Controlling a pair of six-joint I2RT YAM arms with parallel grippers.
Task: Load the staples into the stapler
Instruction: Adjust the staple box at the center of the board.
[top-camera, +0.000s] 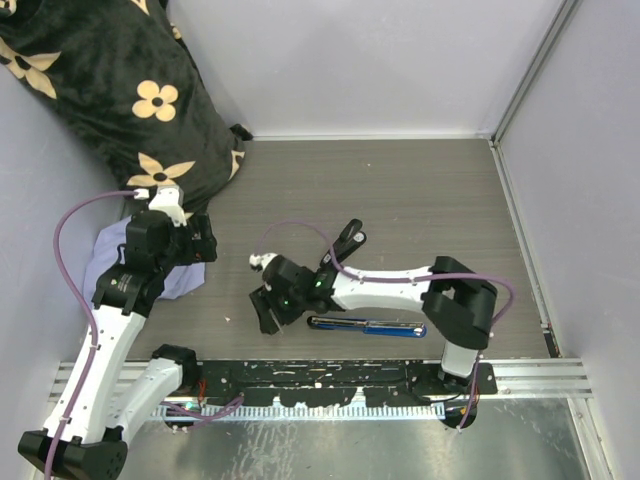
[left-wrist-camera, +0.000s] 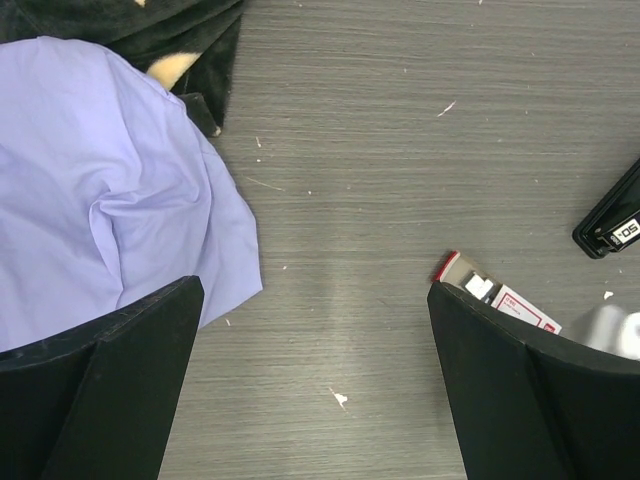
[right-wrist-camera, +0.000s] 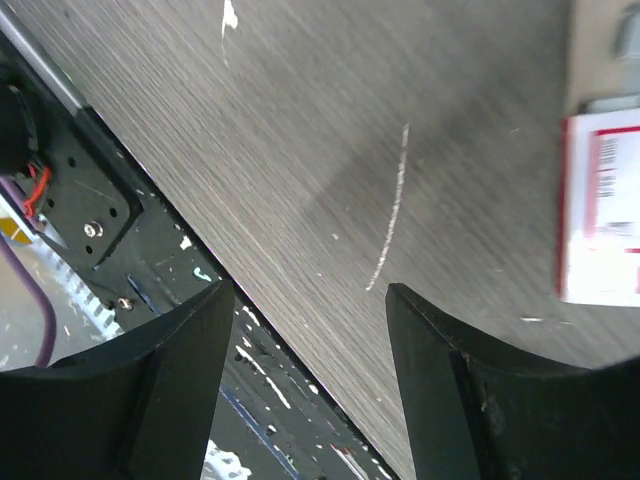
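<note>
Right hand (right-wrist-camera: 308, 292) hangs spread with nothing in it; the staples (right-wrist-camera: 602, 205) lie flat on the surface (right-wrist-camera: 300, 120) just beside it. The small cardboard box looks light and crushable: best pinched gently across its narrow sides. Left hand (left-wrist-camera: 315, 290) gapes wide, empty

The top external view looks down from above and behind the arm bases, taking in the whole grey wood-grain table (top-camera: 420, 200). The left wrist view faces down from well above the table's left side, sharing the lavender cloth (left-wrist-camera: 100, 180) (top-camera: 103, 250) with it. Both wrist views catch the small white cardboard box with a red-pink label (left-wrist-camera: 520, 308) (right-wrist-camera: 600, 200); the right one sits nearest, by the near black mounting rail (right-wrist-camera: 90, 220) (top-camera: 300, 375).
</note>
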